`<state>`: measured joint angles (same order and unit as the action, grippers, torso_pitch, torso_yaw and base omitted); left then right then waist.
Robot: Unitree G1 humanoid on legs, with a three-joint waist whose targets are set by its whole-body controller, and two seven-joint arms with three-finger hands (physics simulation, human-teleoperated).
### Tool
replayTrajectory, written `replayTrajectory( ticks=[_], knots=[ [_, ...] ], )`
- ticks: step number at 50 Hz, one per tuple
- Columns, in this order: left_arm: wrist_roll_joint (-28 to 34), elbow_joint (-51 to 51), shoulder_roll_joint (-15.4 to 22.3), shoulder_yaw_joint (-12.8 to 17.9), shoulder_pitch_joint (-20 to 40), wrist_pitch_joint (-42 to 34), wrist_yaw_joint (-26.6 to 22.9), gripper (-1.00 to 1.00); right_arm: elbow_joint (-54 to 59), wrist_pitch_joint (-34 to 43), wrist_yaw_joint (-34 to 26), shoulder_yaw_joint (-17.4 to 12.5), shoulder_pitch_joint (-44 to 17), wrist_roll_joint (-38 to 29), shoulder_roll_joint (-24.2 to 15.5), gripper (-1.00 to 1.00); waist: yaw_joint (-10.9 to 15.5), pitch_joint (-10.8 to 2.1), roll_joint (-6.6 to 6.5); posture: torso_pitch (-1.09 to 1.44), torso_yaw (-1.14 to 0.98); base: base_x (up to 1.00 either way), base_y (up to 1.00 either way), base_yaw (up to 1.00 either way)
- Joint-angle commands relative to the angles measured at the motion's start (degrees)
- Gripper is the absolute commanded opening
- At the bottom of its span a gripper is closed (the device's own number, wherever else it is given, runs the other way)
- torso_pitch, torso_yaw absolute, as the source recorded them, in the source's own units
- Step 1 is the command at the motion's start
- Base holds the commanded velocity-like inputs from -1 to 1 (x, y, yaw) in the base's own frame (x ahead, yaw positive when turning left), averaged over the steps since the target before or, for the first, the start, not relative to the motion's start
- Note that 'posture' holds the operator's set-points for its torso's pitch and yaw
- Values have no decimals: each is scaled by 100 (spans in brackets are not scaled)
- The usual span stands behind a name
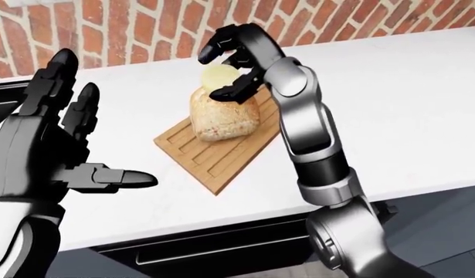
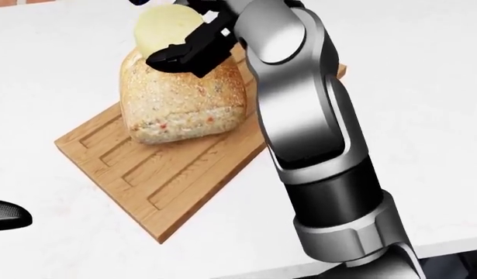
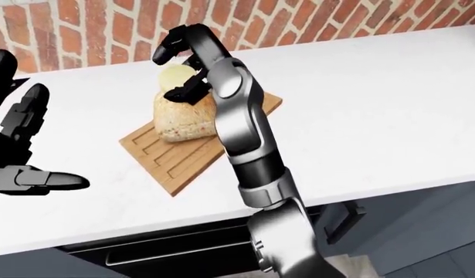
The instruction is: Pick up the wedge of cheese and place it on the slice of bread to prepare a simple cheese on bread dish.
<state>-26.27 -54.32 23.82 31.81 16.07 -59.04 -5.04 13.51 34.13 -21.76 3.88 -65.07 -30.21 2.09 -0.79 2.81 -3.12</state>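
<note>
While our right hand [image 1: 231, 65] hovers at the top of the bread [image 1: 222, 114], its fingers curl loosely about the cheese [image 1: 219, 76], which seems to rest on the loaf's upper end. We judge the placing nearly done; next we must spread wide and lift clear. Our left hand [image 1: 48, 145] hangs open over the bench [image 1: 407, 116].

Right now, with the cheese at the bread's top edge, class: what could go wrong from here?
1. The cheese wedge sits at the top edge of the bread slice, so it may roll off onto the cutting board.
2. The right hand has its fingers spread close around the cheese; pulling away could drag it along.
3. A nudge from that hand could shift the bread.
</note>
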Motion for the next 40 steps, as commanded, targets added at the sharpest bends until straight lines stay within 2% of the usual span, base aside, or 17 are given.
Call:
replayTrajectory(
  ticks=[1, 2, 6, 7, 10, 23, 37, 40],
  knots=[
    [29, -96, 77, 58, 108, 167, 26, 100, -102, -51, 57, -37, -169, -74, -45, 0, -7, -112, -32, 0, 0, 0, 0, 0],
    [33, -94, 77, 55, 106, 168, 25, 100, -106, -46, 51, -33, -162, -80, -52, 22, -5, -112, -31, 0, 0, 0, 0, 0],
    [25, -96, 84, 72, 117, 156, 22, 100, -134, -44, 34, -25, -137, -94, -57, 39, -4, -116, -25, 0, 0, 0, 0, 0],
    [33, -87, 83, 66, 110, 172, 19, 100, -135, -44, 29, -19, -130, -103, -57, 56, -4, -116, -24, 0, 0, 0, 0, 0],
    [49, -63, 79, 66, 92, 213, 0, 100, -139, -40, 18, -20, -136, -113, -56, 65, -4, -116, -24, 0, 0, 0, 0, 0],
    [-30, -148, 92, 122, 137, 80, 35, 100, -108, -2, -44, -42, -294, -123, -71, 58, -5, -117, -23, 0, 0, 0, 0, 0],
    [-93, -132, 147, 115, 172, 78, 94, 100, -510, 336, -258, -34, -451, -197, -80, 65, -12, -110, -25, 0, 0, 0, 0, 0],
    [-112, -136, 160, 109, 187, 67, 112, 100, -903, 569, -386, -26, -375, -250, -101, 73, -9, -104, -20, 0, 0, 0, 0, 0]
  ],
)
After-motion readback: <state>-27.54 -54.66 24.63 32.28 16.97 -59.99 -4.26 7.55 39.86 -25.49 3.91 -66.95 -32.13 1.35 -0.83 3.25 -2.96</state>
